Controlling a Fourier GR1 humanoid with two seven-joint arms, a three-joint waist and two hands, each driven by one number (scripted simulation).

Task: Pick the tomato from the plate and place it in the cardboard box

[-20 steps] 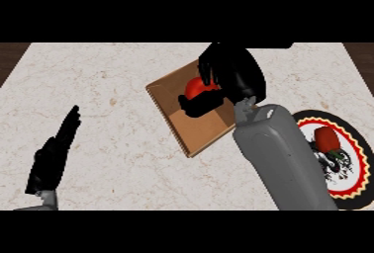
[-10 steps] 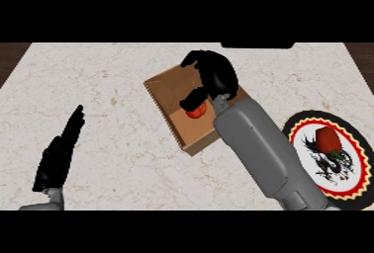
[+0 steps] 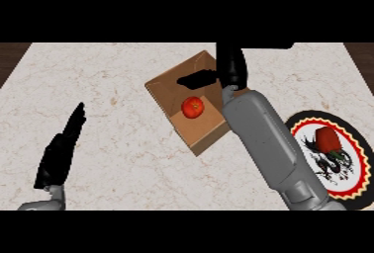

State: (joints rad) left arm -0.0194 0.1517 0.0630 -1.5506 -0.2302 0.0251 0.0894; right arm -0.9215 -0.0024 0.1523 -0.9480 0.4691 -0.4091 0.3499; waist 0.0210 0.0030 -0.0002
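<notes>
A red tomato (image 3: 193,106) lies inside the brown cardboard box (image 3: 168,89) at the counter's middle. My right hand (image 3: 231,66) hovers over the box's far right corner, fingers straight and thumb spread, apart from the tomato and holding nothing. Its grey forearm (image 3: 266,143) crosses the box's right side. The round plate (image 3: 349,157), red and yellow rimmed with a dark pattern, sits at the right with a red item on it. My left hand (image 3: 62,148) rests open at the lower left, fingers pointing up.
Pale marble counter (image 3: 110,74) surrounds the box. A dark wooden edge shows at the far left and right top corners.
My right hand let go of the tomato, which now lies in the box; the hand opened and lifted toward the far edge. The left hand stayed still.
</notes>
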